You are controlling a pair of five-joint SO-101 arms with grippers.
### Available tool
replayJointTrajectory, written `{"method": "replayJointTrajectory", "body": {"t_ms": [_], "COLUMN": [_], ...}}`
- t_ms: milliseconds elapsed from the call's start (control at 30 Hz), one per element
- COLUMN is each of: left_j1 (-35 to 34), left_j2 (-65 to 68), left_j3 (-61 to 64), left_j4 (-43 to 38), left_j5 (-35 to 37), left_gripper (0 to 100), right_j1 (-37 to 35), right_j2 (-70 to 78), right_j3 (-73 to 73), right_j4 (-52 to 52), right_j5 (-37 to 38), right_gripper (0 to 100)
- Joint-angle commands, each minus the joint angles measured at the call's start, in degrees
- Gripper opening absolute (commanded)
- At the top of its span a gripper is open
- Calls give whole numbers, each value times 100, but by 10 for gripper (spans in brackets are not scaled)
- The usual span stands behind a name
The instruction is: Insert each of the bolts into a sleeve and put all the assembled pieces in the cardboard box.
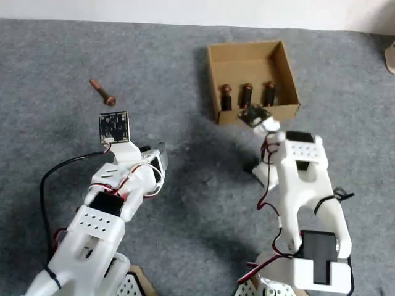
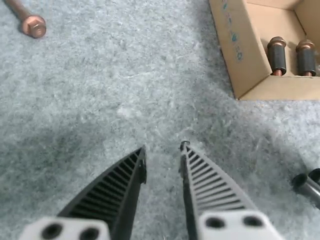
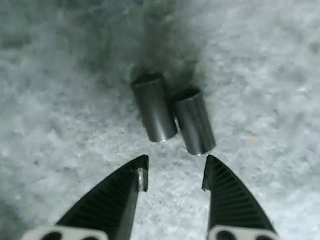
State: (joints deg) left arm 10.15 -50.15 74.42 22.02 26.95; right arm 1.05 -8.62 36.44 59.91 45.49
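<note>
Two dark metal sleeves (image 3: 154, 107) (image 3: 195, 121) lie side by side on the grey carpet, just beyond the tips of my right gripper (image 3: 175, 172), which is open and holds nothing. My left gripper (image 2: 163, 148) is open and empty too, well above bare carpet. A copper bolt (image 1: 102, 92) (image 2: 27, 20) lies loose at the far left, well ahead of the left arm. The cardboard box (image 1: 216, 68) (image 2: 240, 45) stands at the back with three assembled pieces (image 1: 247, 94) lying side by side at its near wall. The sleeves (image 2: 307, 184) also show off to the side of the left gripper.
The right arm's body (image 1: 302, 179) covers the carpet in front of the box. A black cable (image 1: 46, 179) loops beside the left arm. Open carpet lies between the two arms and between the bolt and the box.
</note>
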Motion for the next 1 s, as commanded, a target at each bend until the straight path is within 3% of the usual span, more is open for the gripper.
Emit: {"method": "replayJointTrajectory", "body": {"t_ms": [0,167,967], "left_j1": [-48,-57,-57], "left_j2": [-57,-57,-57], "left_j3": [-75,-75,-84], "left_j4": [-141,-141,-141], "left_j5": [-53,-53,-62], "left_gripper": [116,116,116], "right_j1": [-66,-57,-514], "right_j2": [-259,-215,-207], "right_j3": [198,391,382], "right_j4": [-479,-1015,-1218], "right_j5": [413,923,949], "right_gripper": [168,168,168]}}
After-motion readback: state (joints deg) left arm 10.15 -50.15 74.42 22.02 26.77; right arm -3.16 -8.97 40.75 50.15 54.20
